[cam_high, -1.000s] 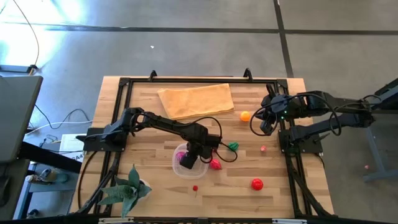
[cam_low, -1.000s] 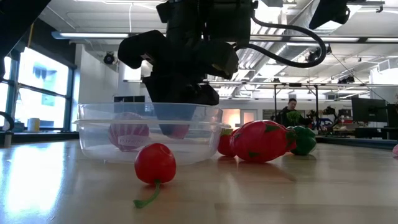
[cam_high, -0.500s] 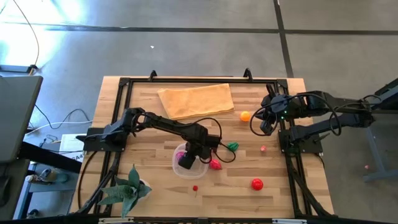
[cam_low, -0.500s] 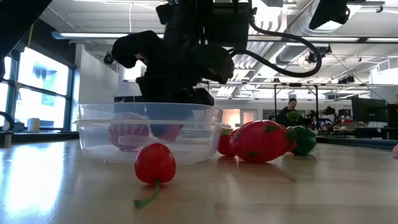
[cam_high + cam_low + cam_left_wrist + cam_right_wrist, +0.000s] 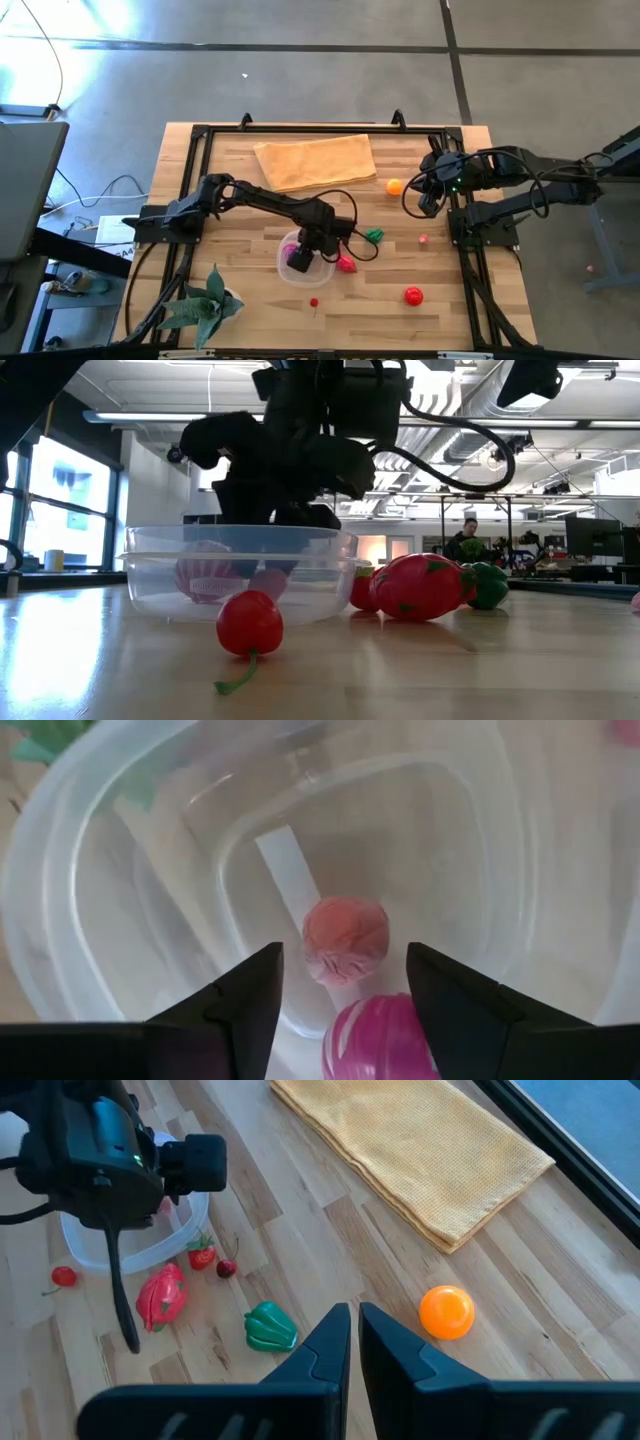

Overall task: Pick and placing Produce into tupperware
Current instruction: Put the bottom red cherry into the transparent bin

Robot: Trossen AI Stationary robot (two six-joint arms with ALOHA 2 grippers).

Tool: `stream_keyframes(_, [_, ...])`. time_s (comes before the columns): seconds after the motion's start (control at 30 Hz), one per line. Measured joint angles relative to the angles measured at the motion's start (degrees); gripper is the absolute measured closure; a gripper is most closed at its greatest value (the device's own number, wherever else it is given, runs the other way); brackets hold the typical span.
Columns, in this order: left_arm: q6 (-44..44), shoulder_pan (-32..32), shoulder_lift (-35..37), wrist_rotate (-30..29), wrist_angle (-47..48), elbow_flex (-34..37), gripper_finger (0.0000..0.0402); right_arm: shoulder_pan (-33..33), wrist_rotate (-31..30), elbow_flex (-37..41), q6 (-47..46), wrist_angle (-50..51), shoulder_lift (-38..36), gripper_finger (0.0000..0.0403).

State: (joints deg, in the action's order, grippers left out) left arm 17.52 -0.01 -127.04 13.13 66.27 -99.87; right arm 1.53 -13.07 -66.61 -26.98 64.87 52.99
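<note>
The clear tupperware (image 5: 283,266) stands on the table near its middle; it also shows in the low view (image 5: 150,560) and the left wrist view (image 5: 70,910). My left gripper (image 5: 304,254) hangs part open with its fingertips inside it, fingers pointing down (image 5: 345,960). A red-pink piece (image 5: 345,940) and a magenta striped piece (image 5: 380,1040) lie on the container's floor, clear of the fingers. Outside lie a red pepper-like piece (image 5: 347,264), a green pepper (image 5: 374,235), a cherry (image 5: 249,624), an orange ball (image 5: 446,1312) and a red tomato (image 5: 413,295). My right gripper (image 5: 430,200) waits shut (image 5: 355,1330) at the far right.
A tan folded cloth (image 5: 315,160) lies at the table's far side. A green spiky plant (image 5: 205,305) stands at the near left corner. A small pink piece (image 5: 424,239) lies near the right arm's base. A black frame (image 5: 200,135) runs along the table's edges.
The red-pink piece that hung between my left gripper's fingers inside the tupperware has dropped to the container's floor and now lies beside the magenta piece. My left gripper has stayed in the container.
</note>
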Motion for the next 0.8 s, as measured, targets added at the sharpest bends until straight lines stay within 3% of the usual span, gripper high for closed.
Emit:
stream_keyframes(0.23, [0.0, 0.0, 0.0, 0.1, 3.5, -6.1, 0.0197, 0.0, 0.0, 0.0, 0.0, 0.0, 0.0, 0.0384])
stream_keyframes(0.6, [-2.4, 0.0, 0.0, -3.7, 15.1, -22.0, 0.0197, 0.0, 0.0, 0.0, 0.0, 0.0, 0.0, 0.0384])
stream_keyframes(0.8, [0.4, -1.8, 0.0, -0.6, 18.2, -31.1, 0.0197, 0.0, 0.0, 0.0, 0.0, 0.0, 0.0, 0.0384])
